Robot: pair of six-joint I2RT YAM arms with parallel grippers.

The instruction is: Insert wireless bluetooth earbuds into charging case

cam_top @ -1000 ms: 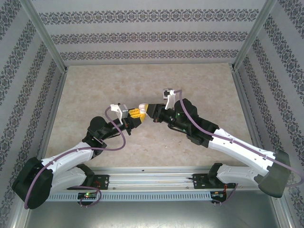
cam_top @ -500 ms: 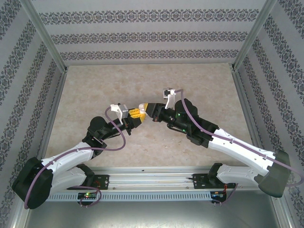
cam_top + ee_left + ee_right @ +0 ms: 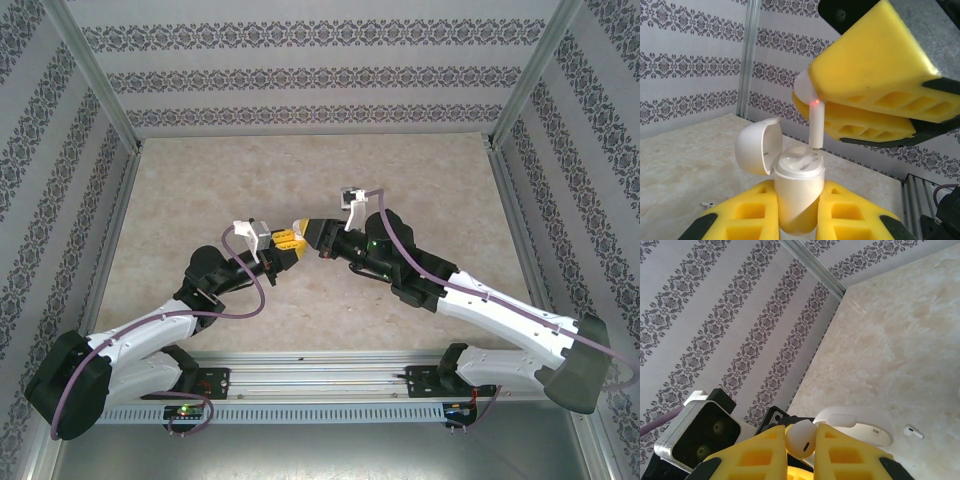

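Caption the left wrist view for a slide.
Left gripper grips the open charging case upright while the right gripper holds an earbud stem-down at its opening.

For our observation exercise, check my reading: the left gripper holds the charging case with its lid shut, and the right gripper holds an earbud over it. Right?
No: the lid is open, as the left wrist view shows. The left gripper holds the charging case, and the right gripper holds an earbud over it.
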